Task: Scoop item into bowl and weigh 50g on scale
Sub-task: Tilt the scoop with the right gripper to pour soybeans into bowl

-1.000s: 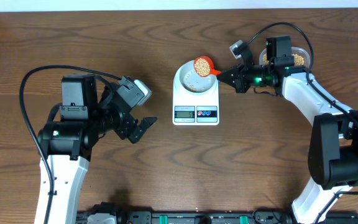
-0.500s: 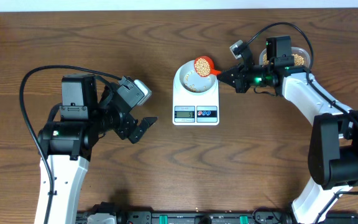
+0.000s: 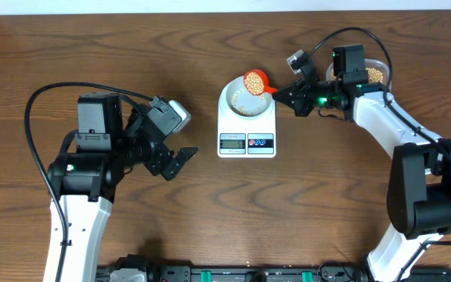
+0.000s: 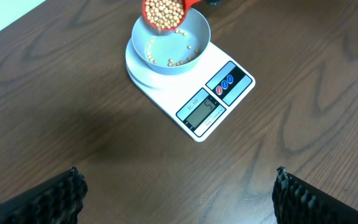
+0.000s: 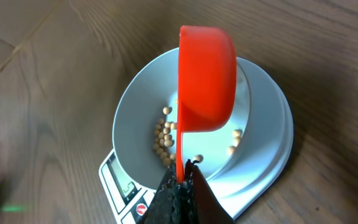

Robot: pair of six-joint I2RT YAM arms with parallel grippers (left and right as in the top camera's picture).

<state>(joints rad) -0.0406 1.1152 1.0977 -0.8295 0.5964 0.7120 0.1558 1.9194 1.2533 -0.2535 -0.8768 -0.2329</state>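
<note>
Over scale (image 4: 169, 99), my right gripper (image 5: 180, 185) pinches orange scoop (image 5: 207, 74) handle — scoop heaped with beans (image 4: 163, 14), tipped above bowl (image 4: 194, 34), barely moved in last second. Few beans landed, pour mostly ahead. My left gripper (image 3: 178, 162) gaping, empty, left of scale.

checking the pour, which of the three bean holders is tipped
The orange scoop in the right pincer, tipped over the bowl; the bowl on the scale and the tub sit level.
</note>
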